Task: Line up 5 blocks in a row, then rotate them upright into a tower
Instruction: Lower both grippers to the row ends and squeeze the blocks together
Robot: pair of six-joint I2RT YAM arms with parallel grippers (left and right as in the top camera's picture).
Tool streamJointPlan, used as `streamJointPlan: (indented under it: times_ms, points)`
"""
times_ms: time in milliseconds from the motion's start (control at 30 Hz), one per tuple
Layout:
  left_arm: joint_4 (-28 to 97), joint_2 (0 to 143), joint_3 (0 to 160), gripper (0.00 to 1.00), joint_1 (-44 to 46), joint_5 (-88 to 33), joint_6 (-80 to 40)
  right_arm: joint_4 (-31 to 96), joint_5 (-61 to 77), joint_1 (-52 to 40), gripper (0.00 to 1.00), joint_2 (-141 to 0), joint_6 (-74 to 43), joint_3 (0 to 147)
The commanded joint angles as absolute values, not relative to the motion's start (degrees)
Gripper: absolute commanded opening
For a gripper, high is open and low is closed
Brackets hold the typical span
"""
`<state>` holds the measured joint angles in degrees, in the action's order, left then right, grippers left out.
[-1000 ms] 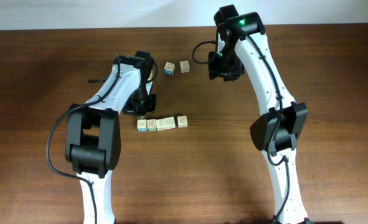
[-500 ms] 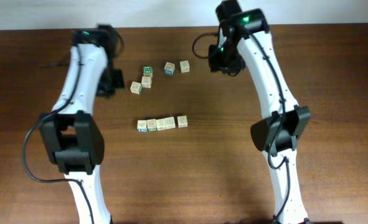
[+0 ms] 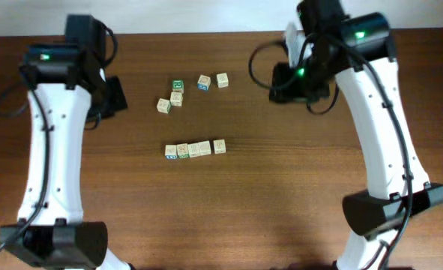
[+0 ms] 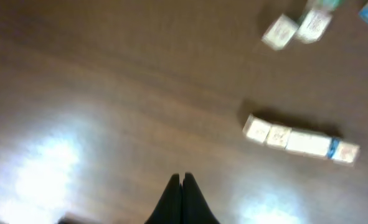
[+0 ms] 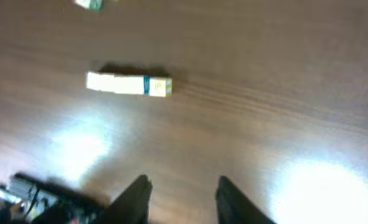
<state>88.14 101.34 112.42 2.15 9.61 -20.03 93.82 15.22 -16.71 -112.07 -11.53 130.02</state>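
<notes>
Both arms are drawn back now; a second ago the left one hung right over the row. The left tool (image 4: 182, 186) is pinched shut and empty, the right tool (image 5: 184, 196) part open and empty. The row of blocks (image 3: 195, 149) sits mid-table (image 3: 281, 187), with loose cubes (image 3: 204, 82) beyond. It looks like a gap between turns: the next move needs a descent with both tools shut, to the two ends of the row.

A dark wooden table (image 3: 243, 210) (glossy, with bright glare patches) ends at a pale strip (image 3: 206, 15).
</notes>
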Motion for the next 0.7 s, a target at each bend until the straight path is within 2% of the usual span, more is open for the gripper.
streamJointPlan:
  times_ms: [0,100,233,467,667]
  points:
    - [79.33,101.56,97.93,0.00,1.91,5.41,-21.26,83.59,17.21,-17.82,0.30,-112.20,-11.90,114.08]
    - [69.52,101.62,86.46,0.00,1.63,4.71,-20.69,66.61,20.67,-18.28,0.18,-113.36,-18.26,100.62]
    - [60.55,101.67,76.38,0.00,1.52,3.62,-20.84,54.81,22.06,-20.93,0.16,-117.14,-20.29,94.32]
    - [49.10,104.55,69.60,0.00,1.61,-2.90,-21.04,52.29,21.96,-22.37,0.16,-122.98,-24.53,94.28]
    - [45.87,108.92,69.56,0.00,4.89,-6.22,-21.02,50.89,20.36,-23.68,0.16,-123.26,-24.64,93.34]
